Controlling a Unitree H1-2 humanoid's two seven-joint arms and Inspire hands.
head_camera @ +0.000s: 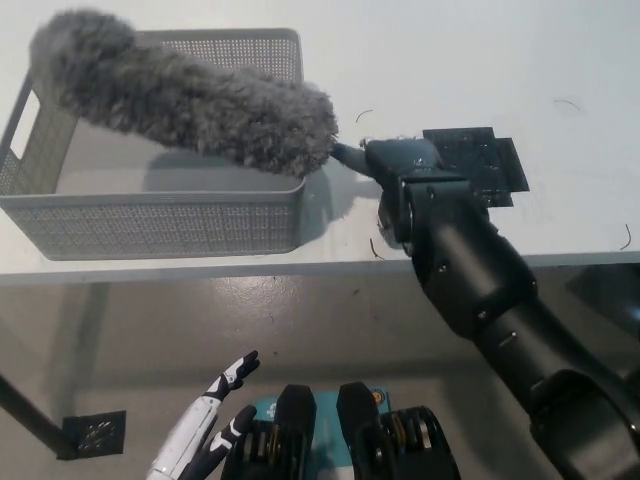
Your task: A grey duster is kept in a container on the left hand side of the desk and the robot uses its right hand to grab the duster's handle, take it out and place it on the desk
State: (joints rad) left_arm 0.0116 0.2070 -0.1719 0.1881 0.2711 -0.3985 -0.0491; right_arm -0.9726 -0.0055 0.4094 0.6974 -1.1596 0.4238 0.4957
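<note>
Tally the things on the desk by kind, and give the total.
Grey duster: 1
Grey mesh container: 1
Black square tag: 1
Total: 3

Single head view, steeply down, desk (450, 60) close

Duster handle (348, 157): mostly hidden inside right hand (400, 165). Left hand (205, 420): cut off at bottom edge. Basket (150, 225): interior partly hidden under duster head (180, 95).
</note>
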